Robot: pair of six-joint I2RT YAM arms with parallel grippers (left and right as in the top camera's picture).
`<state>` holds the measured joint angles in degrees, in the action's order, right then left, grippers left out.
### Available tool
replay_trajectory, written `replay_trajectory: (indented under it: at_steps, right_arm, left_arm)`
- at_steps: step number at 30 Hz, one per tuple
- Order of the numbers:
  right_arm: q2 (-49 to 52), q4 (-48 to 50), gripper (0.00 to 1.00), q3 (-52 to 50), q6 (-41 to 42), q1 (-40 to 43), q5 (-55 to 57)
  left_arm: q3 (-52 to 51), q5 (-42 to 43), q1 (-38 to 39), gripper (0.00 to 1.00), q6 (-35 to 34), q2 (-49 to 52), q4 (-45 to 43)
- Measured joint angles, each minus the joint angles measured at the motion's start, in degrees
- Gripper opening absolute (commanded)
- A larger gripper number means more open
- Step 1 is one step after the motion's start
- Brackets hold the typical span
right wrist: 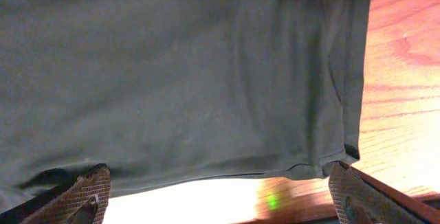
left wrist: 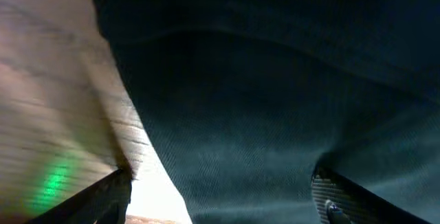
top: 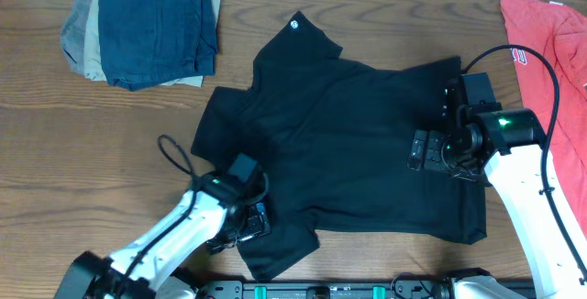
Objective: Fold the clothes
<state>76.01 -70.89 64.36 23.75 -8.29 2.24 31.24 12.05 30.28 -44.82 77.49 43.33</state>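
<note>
Black soft thin T-shirt (top: 339,143) looks light and floppy; best pinch its edges. Left gripper (top: 249,221) and right gripper (top: 424,150) both have fingers apart.

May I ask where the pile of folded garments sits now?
In the overhead view, the pile of folded garments lies at the far left corner of the table, apart from the black T-shirt.
</note>
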Motion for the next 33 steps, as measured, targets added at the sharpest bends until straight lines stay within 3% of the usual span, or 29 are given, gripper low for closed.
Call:
replay_trajectory:
  at_steps: [4, 9, 16, 23, 33]
  right_arm:
    - [0.00, -0.55, 0.99, 0.00, 1.66, 0.79, 0.94]
    - [0.00, -0.83, 0.99, -0.02, 2.99, 5.11, 1.38]
    - [0.00, -2.47, 0.99, -0.02, 3.32, 15.47, 1.49]
    - [-0.07, -3.85, 0.99, -0.59, 3.85, 28.26, 0.26]
    - [-5.20, 3.87, 0.99, -15.78, 5.49, 40.09, -4.76]
  left_arm:
    - [1.03, 0.28, 0.52, 0.82, -1.49, 2.14, 0.17]
    - [2.14, 2.01, 0.68, 0.51, -3.26, 4.17, -0.11]
    - [2.29, 2.71, 0.68, 0.49, -3.43, 4.55, -0.15]
    - [2.27, 3.08, 0.70, 0.29, -3.72, 4.55, -0.24]
    - [2.27, 3.50, 0.68, 0.28, -3.45, 4.59, -0.33]
